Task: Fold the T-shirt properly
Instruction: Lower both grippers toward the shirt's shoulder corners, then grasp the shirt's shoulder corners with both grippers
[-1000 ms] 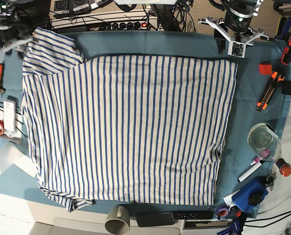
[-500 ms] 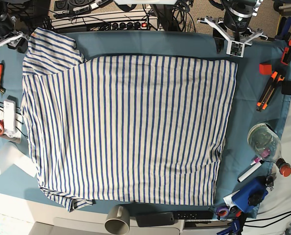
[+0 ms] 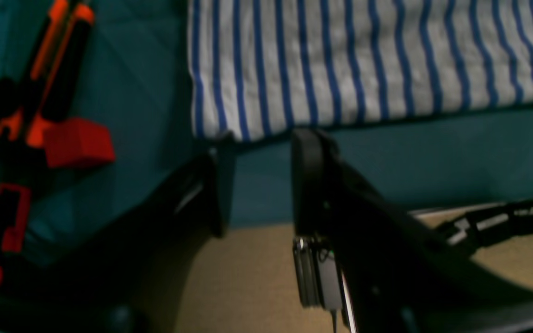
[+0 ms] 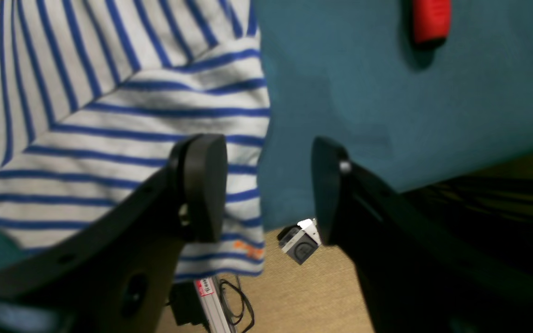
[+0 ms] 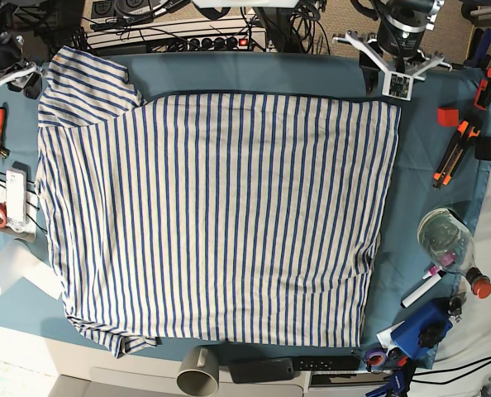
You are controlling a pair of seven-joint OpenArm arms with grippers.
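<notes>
Beside T-shirt [image 5: 216, 215] edges, bare cloth [image 5: 411, 198]

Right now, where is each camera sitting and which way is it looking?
Base: high above, looking straight down at the T-shirt; both grippers show at the far edge.
Left wrist: on the left arm, looking past the open left gripper at the shirt's corner.
Right wrist: looks past the open right gripper at the sleeve.
All three share the shirt.
</notes>
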